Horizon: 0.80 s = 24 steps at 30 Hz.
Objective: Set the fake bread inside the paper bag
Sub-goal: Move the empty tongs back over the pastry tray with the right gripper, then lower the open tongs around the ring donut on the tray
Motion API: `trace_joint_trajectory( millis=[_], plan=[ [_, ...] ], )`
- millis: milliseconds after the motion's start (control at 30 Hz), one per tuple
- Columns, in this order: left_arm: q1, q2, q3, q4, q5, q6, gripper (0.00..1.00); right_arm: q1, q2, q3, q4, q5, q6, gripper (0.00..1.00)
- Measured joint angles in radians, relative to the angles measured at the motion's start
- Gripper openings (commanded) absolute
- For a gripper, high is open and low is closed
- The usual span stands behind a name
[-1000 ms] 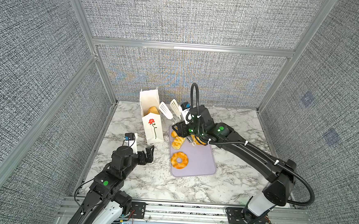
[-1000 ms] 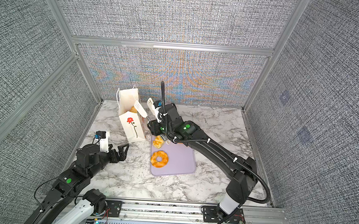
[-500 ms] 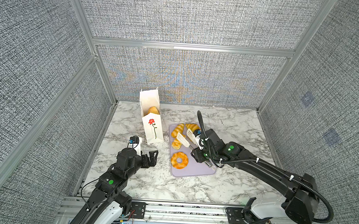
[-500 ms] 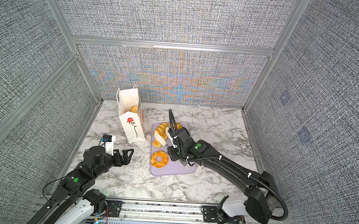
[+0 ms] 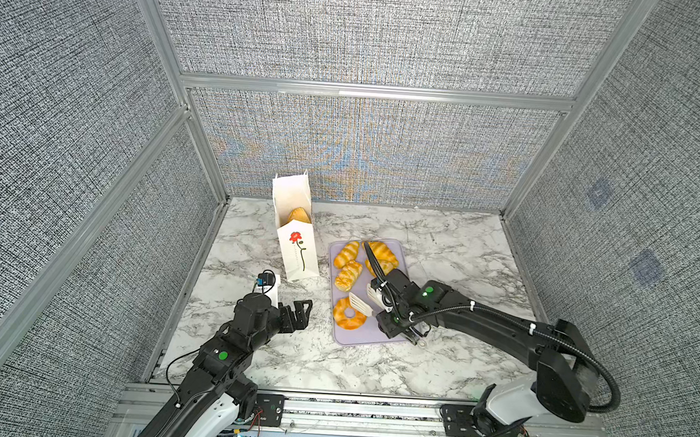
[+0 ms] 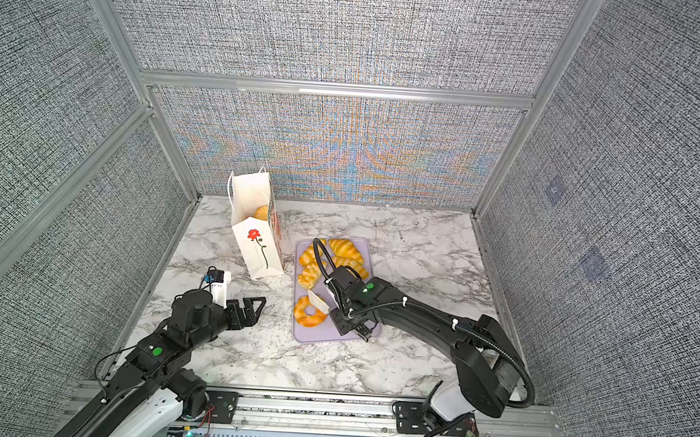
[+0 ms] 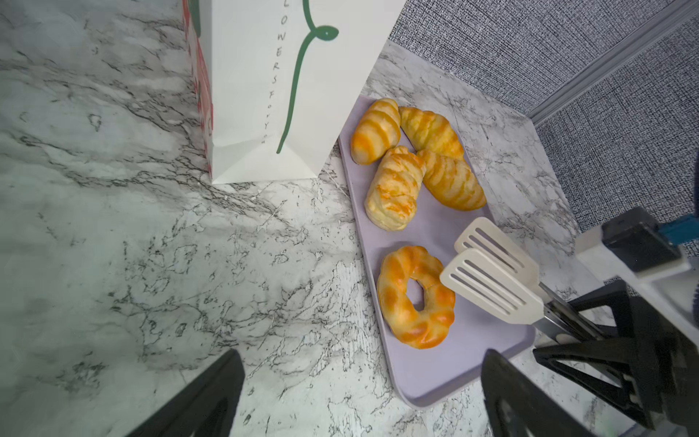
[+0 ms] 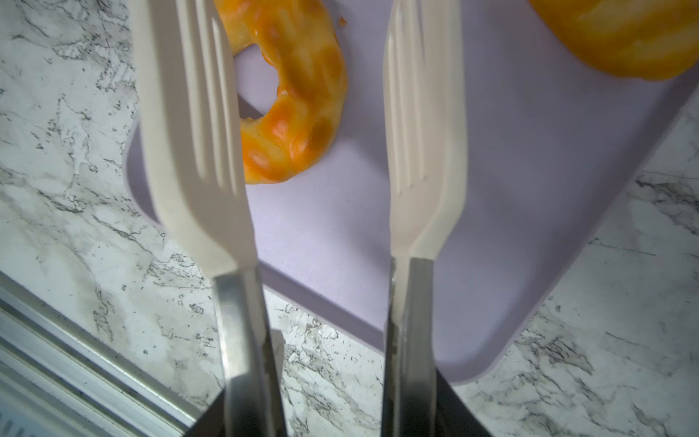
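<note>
Right wrist view shows tongs (image 8: 189,132) clenched by their steel handles in the right gripper (image 8: 329,416). Blades stand apart with nothing between them, over the near end of the lilac tray (image 8: 340,227), one crossing the ring doughnut (image 8: 299,113); cannot tell whether touching.

Seen in both top views: right arm (image 5: 492,320) stretched low across the marble table (image 5: 442,250) from 4 o'clock, wrist over the tray's 5 o'clock corner, blades aimed toward 10 o'clock. Left arm (image 5: 223,353) reaching in from 7 o'clock, left gripper (image 5: 301,314) spread wide and empty over bare marble at 9 o'clock of the doughnut, off the tray.

Paper bag (image 5: 298,254) upright just beside the tray at 11 o'clock, mouth open.

Seen only from above: one golden piece (image 5: 299,215) inside the bag.

Seen clearly only from the left wrist: four croissants and rolls (image 7: 393,189) packed touching at the tray's far end, doughnut lying apart from them, and black fingers (image 7: 590,363) closed round the tong handles.
</note>
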Motion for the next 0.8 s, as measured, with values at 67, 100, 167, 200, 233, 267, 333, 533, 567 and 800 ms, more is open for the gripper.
trace_joint_trajectory(
  millis=[67, 100, 167, 200, 233, 267, 333, 533, 567, 800],
  plan=[
    [-0.006, 0.003, -0.005, 0.003, 0.007, -0.005, 0.99, 0.006, 0.026, 0.017, -0.008, -0.001, -0.01, 0.52],
    [-0.009, 0.005, -0.005, 0.006, 0.009, -0.007, 0.99, 0.008, 0.039, 0.025, -0.015, 0.0, -0.015, 0.52],
    [-0.015, 0.006, -0.006, 0.014, 0.009, -0.007, 0.99, 0.01, 0.064, 0.041, -0.029, 0.0, -0.018, 0.51],
    [-0.019, 0.006, -0.007, 0.021, 0.01, -0.007, 0.99, 0.01, 0.075, 0.049, -0.035, 0.0, -0.022, 0.51],
    [-0.021, 0.008, -0.008, 0.027, 0.009, -0.007, 0.99, 0.01, 0.084, 0.055, -0.041, 0.001, -0.025, 0.51],
    [-0.024, 0.011, -0.011, 0.035, 0.01, -0.008, 0.99, 0.01, 0.094, 0.062, -0.047, 0.003, -0.026, 0.51],
    [-0.031, 0.02, -0.015, 0.041, 0.01, -0.011, 0.99, 0.01, 0.108, 0.073, -0.061, 0.014, -0.034, 0.5],
    [-0.053, 0.04, -0.016, 0.046, 0.007, -0.02, 0.99, 0.01, 0.147, 0.102, -0.108, 0.063, -0.041, 0.44],
    [-0.055, 0.043, -0.016, 0.048, 0.005, -0.027, 0.99, 0.01, 0.153, 0.104, -0.114, 0.073, -0.041, 0.43],
    [-0.074, 0.045, -0.015, 0.051, -0.017, -0.027, 0.99, 0.002, 0.144, 0.106, -0.153, 0.118, -0.042, 0.42]
  ],
)
